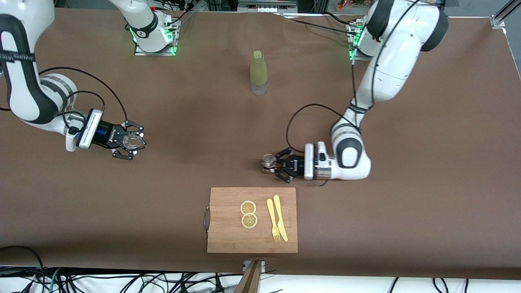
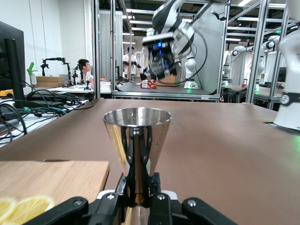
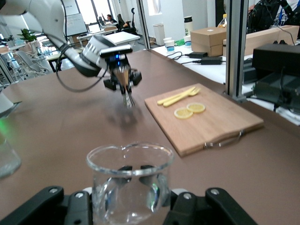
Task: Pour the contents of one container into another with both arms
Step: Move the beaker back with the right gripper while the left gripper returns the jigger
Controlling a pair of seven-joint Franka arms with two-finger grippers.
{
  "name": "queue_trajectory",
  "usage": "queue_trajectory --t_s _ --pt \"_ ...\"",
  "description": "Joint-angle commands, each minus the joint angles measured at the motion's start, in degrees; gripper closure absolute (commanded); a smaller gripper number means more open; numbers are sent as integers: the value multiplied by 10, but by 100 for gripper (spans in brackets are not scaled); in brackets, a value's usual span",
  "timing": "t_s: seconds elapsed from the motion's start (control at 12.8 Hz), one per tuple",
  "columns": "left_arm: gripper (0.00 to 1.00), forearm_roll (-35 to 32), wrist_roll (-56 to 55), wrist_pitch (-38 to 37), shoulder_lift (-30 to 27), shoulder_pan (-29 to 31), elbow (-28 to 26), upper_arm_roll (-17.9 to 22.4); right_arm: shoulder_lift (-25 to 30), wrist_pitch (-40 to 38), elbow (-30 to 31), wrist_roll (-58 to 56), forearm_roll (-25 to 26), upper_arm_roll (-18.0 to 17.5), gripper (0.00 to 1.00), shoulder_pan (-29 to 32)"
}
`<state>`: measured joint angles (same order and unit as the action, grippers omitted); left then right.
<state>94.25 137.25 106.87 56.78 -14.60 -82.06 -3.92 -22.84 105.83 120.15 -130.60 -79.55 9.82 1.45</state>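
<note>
My left gripper (image 1: 272, 163) is shut on the narrow waist of the steel jigger (image 1: 268, 160), which it holds upright above the table, close to the cutting board's edge. In the left wrist view the jigger (image 2: 137, 136) stands between the fingers (image 2: 123, 194) with its upper cone open upward. My right gripper (image 1: 131, 143) is shut on the clear glass tumbler (image 1: 132, 141) and holds it upright over the right arm's end of the table. The tumbler (image 3: 129, 180) fills the right wrist view, and the left gripper with the jigger (image 3: 125, 80) shows farther off.
A tall olive-green bottle (image 1: 258, 72) stands midway between the two arm bases. A wooden cutting board (image 1: 228, 228) lies near the front edge and carries two lemon slices (image 1: 248, 214) and a yellow knife and fork (image 1: 277, 223).
</note>
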Motion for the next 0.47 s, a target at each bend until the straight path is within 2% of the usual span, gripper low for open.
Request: queue_trajectory --t_s 0.0,0.39 --pt "100 -69 35 -56 -46 66 -63 0 -68 -48 -17 -106 0 2 86 22" --pt "100 -191 64 -218 -48 156 -71 87 -181 -88 -64 -209 -7 2 84 46"
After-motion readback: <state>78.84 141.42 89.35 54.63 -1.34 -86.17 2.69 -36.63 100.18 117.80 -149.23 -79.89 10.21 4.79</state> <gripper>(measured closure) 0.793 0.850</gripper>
